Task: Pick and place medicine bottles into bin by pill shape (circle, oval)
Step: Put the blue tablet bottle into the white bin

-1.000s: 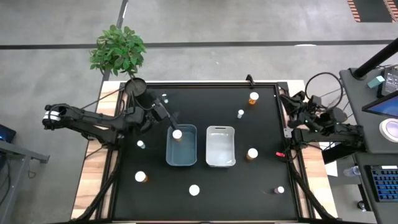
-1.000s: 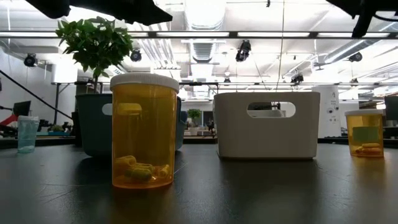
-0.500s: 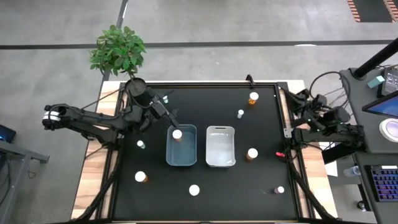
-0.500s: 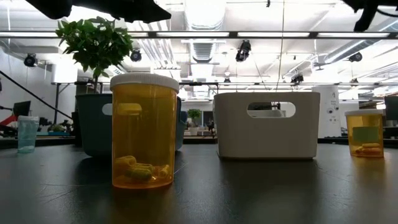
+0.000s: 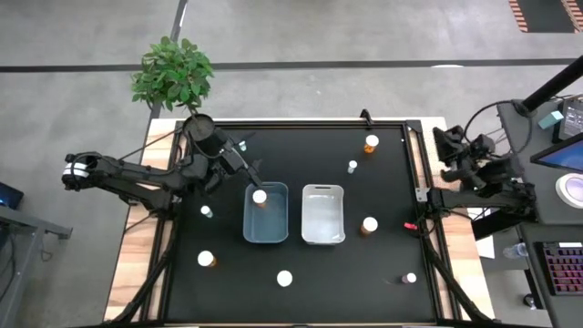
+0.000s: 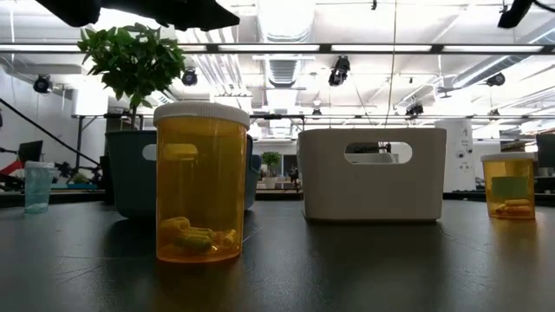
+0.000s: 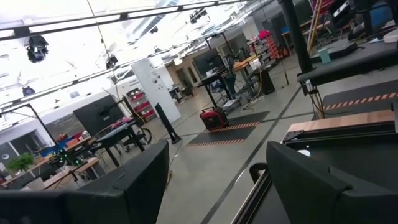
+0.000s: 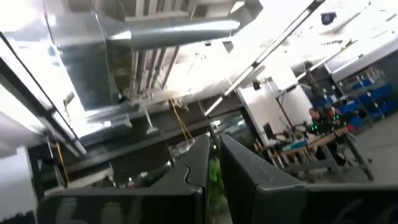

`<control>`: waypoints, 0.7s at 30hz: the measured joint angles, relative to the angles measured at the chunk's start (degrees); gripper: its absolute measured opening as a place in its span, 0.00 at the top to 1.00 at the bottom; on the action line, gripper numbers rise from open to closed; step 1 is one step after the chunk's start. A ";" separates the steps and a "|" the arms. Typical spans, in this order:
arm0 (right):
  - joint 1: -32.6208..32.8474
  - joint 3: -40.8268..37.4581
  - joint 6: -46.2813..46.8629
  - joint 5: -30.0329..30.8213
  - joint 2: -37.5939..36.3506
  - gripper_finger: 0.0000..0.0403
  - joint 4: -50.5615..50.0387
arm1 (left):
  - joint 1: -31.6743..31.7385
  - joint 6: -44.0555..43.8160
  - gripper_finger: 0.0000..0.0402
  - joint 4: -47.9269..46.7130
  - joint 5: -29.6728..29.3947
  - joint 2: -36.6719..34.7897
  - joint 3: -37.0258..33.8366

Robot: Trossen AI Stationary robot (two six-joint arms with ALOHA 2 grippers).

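My left fingers (image 7: 149,186) stand well apart, with a wide gap between them and nothing in it. That left gripper (image 5: 239,157) hangs above the table (image 5: 383,264) just off the far left corner of the blue-grey bin (image 5: 265,214), touching nothing.

My right fingers (image 8: 245,180) are nearly together, only a thin slit between them, and they hold nothing. The right gripper (image 5: 450,146) is pulled back beyond the table's right edge, pointing up toward the ceiling.

One medicine bottle (image 5: 260,196) with a white cap sits inside the blue-grey bin, at its far end. The white bin (image 5: 322,214) stands just beside it on the right. The other bottles are spread across the table: two (image 5: 371,142) near the far edge, a small one (image 5: 352,167) a little nearer, one (image 5: 369,224) just right of the white bin, one (image 5: 411,278) near the front right corner, one (image 5: 285,278) at front centre, one (image 5: 206,259) at front left, and a tiny one (image 5: 207,211) left of the blue-grey bin.

In the low view, the nearest orange bottle (image 6: 200,182) stands upright with pills at its bottom.
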 joint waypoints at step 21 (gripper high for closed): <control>0.73 5.56 -0.26 -2.62 0.09 0.93 3.61 | 0.00 0.56 0.38 -0.39 0.04 0.00 0.02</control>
